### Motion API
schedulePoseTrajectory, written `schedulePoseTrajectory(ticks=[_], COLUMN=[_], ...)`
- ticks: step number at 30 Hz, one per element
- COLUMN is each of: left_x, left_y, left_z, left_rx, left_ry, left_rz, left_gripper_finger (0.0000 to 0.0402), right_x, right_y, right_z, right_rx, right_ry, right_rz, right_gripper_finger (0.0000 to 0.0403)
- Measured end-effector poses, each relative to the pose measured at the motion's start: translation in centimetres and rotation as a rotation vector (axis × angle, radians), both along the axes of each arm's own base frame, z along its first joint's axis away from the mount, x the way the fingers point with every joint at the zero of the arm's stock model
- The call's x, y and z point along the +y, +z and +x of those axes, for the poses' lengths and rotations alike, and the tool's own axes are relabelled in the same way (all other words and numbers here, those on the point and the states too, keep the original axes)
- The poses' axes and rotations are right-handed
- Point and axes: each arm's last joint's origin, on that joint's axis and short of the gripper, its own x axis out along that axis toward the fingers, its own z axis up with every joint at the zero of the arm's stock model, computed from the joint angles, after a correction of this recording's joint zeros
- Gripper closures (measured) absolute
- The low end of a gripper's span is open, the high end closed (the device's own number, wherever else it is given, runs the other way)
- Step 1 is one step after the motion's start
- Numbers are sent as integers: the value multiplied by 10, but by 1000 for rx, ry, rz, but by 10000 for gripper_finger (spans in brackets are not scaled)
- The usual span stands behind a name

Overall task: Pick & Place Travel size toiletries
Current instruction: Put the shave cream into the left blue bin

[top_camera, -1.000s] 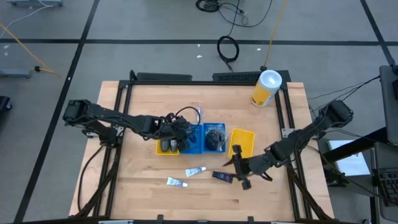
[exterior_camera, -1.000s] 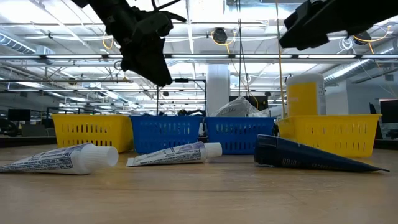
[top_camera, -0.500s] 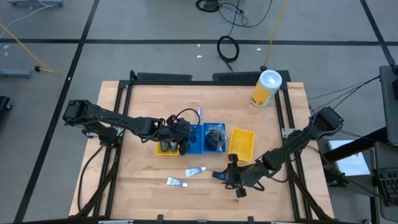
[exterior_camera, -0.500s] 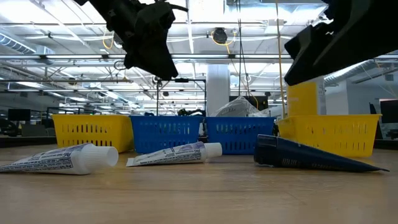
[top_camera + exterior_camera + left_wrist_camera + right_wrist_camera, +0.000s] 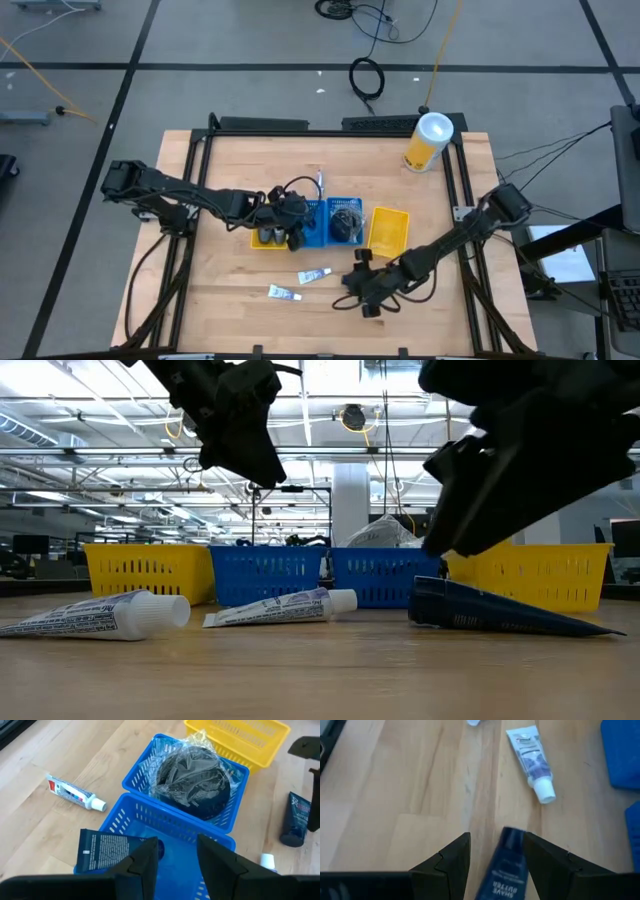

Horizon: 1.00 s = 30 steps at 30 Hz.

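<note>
A dark navy tube lies flat on the table, also seen in the low view. My right gripper hovers low over it, open, one finger on either side of the navy tube without touching it. Two white tubes lie to its left. My left gripper is open above a blue bin that holds a dark navy packet. A grey-black wrapped bundle fills the neighbouring blue bin.
Yellow bins flank the two blue ones. Another white tube lies beyond the bins. A large yellow canister stands at the far right corner. Bare wood lies along the near edge and on the table's left.
My right gripper has moved toward the table's left and near edge and come down over the dark navy tube, staying open. The tubes on the table have not moved.
</note>
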Motion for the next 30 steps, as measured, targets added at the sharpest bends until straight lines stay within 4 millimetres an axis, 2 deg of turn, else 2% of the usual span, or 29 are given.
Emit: schedulePoseTrajectory(ticks=[22,30], left_x=[0,0], left_y=[0,0], left_z=[0,0], left_rx=[-3,-3], left_ry=[0,0], left_rz=[0,0], left_gripper_finger=[265,266], right_x=[-16,-16], right_y=[-7,-28], right_z=[7,14], right_rx=[80,132], right_ry=[-84,-65], right_rz=[15,48], right_gripper_finger=[230,230])
